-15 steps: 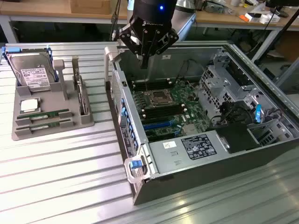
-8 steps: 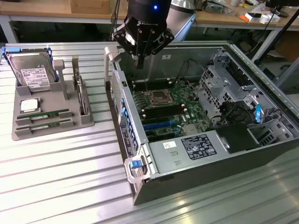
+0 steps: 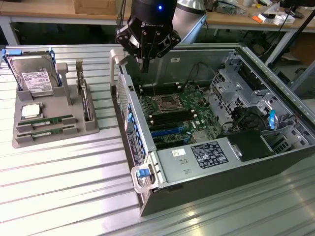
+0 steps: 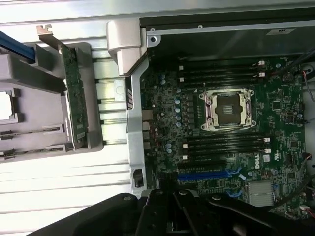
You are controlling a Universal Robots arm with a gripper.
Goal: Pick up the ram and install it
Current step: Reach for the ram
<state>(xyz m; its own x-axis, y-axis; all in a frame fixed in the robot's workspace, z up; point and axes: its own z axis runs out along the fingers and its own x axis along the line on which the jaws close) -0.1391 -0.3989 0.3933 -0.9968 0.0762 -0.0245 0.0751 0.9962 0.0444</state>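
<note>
- The gripper (image 3: 145, 65) hangs over the far corner of the open computer case (image 3: 216, 177), on the exterior view's left of the case. Its fingers point straight down.
- The fingers are pressed together and pinch nothing.
- The ram (image 3: 49, 120) stands on edge in a slot of the grey tray (image 3: 54, 140), near the tray's front edge. It has not been picked up.
- A second stick (image 3: 51, 130) of the same kind lies just beside it, in the next slot and parallel to it.
- The tray sits on the ribbed metal tabletop (image 3: 69, 187), on the exterior view's left of the case and well apart from the gripper.
- A hard drive (image 3: 34, 78) with a white label leans at the back of the tray, and a square silver chip (image 3: 30, 110) lies in front of it.
- A narrow card (image 3: 86, 98) stands on edge along the side of the tray nearest the case. In the wrist view this card (image 4: 74, 93) is a green strip with a metal bracket at one end.
- Inside the case the green motherboard (image 3: 197, 115) lies flat, with a square metal socket (image 3: 166, 102) near its middle.
- In the wrist view, long black memory slots (image 4: 221, 71) run on one side of the socket (image 4: 227, 109), and more run on its other side.
- A blue slot (image 4: 204, 174) lies past the second group, closest to the gripper (image 4: 172, 211), whose black body crosses the edge of that view.
- A blue latch (image 3: 142, 172) sits at the near corner of the case.
</note>
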